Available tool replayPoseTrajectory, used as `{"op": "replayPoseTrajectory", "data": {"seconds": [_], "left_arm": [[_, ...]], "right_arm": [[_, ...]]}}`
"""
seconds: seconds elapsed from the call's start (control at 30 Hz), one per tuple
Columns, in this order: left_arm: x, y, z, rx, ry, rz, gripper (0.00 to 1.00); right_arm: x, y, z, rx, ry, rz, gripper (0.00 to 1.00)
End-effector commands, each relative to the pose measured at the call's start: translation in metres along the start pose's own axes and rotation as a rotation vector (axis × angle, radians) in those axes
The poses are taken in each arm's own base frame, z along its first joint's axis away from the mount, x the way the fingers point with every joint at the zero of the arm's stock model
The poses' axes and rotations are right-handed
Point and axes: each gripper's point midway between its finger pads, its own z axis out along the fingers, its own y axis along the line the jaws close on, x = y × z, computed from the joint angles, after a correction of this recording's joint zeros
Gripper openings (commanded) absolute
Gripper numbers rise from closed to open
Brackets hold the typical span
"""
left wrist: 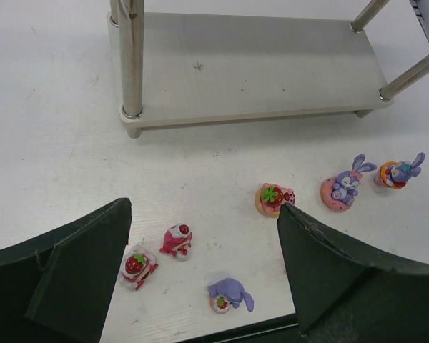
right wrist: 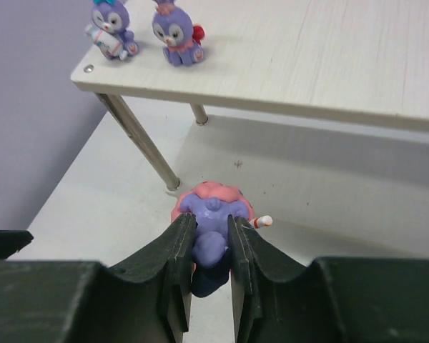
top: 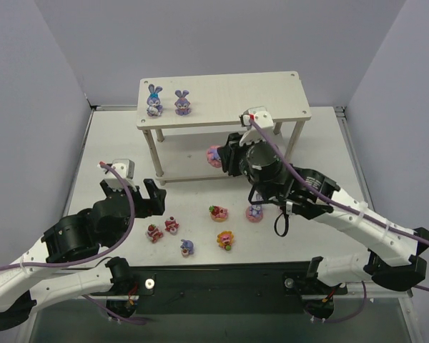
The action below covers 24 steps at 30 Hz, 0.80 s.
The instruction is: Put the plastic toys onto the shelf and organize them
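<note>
Whitewashed wood shelf (top: 272,89) is standing at the far side of the counter (top: 107,143), with two boards and four thin legs. Ten plastic toys are showing: six bunnies and four cake pieces.

Two bunnies are standing upright side by side at the left end of the top board: the teal-bow bunny (top: 154,100) and, just right of it, the red-bow bunny (top: 182,102). The rest of that board and the lower board are carrying no toys.

One more, the held bunny (top: 214,156) on a pink round base, is sitting in the right hand (right wrist: 209,239). The fingers are pressing on both its sides, just in front of the lower board. Its base is not touching the counter.

Seven toys are lying loose on the counter nearer the arms:
- the strawberry-top cake (top: 218,212)
- the pink-base bunny (top: 254,213)
- the orange-ring bunny (top: 224,239)
- the tipped bunny (top: 187,247), lying on its side
- the orange cake
- the pink cake (top: 171,226)
- the red cake (top: 154,232), touching or nearly touching the pink cake

The left hand (top: 151,199) is hovering over the left of this group, spread wide and gripping nothing. In its wrist view the pink cake and the red cake are showing between its fingers.
</note>
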Motion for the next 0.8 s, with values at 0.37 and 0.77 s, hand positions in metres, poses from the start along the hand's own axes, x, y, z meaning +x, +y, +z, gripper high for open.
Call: {"op": "replayPoseTrajectory", "data": {"seconds": [0.37,0.77], "left_arm": [[-0.023,-0.003,-0.004,0.006,-0.060,-0.063,0.93],[-0.020,-0.001,-0.003,0.000,-0.054,-0.056,0.93]], "right_arm": [[-0.098,-0.004,0.043,-0.056,-0.072,-0.280,0.00],[-0.116,-0.011,0.085,-0.066,-0.085,-0.297,0.00]]}}
